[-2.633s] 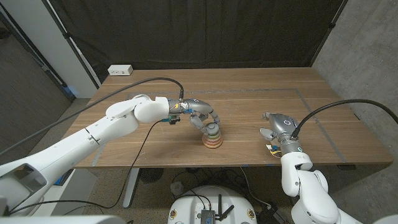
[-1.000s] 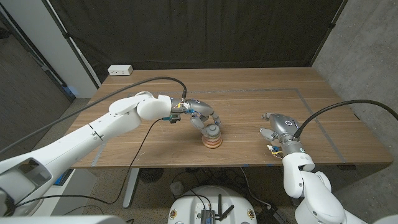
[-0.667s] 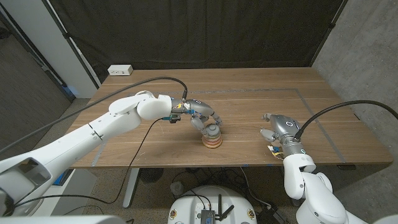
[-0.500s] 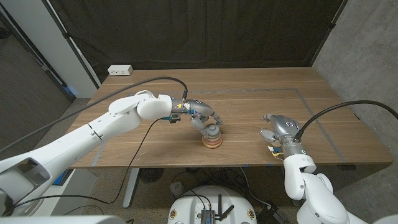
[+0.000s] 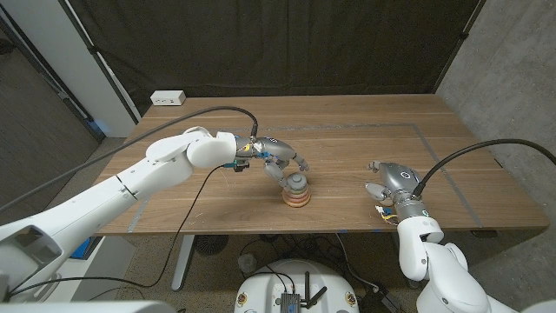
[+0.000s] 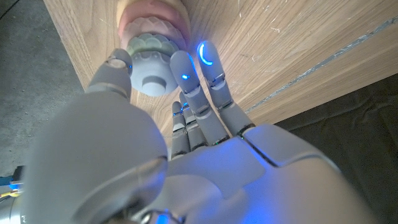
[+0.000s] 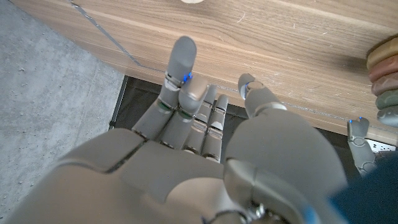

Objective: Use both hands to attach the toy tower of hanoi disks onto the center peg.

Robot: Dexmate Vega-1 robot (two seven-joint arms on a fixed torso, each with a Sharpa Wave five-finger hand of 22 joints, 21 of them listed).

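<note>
Since the frame a few seconds back, the left arm's elbow has been shifting slightly while the left hand (image 5: pixel 280 163) is staying at the stack of disks (image 5: pixel 296 192); the right hand (image 5: pixel 388 180) has barely moved.

Nearest, the right hand is hanging by the wooden table (image 5: pixel 365 139)'s front right part, holding nothing, fingers loosely spread; the right wrist view is showing those fingers (image 7: pixel 181 68) apart.

Further in, the disks are sitting stacked on the peg at the table's front centre, close to the front edge. The left wrist view is showing what the head view is blurring: thumb and fingers (image 6: pixel 185 70) opening around the grey top disk (image 6: pixel 152 65).

Beyond, bare wood is stretching to the far edge, with open room between the hands.
</note>
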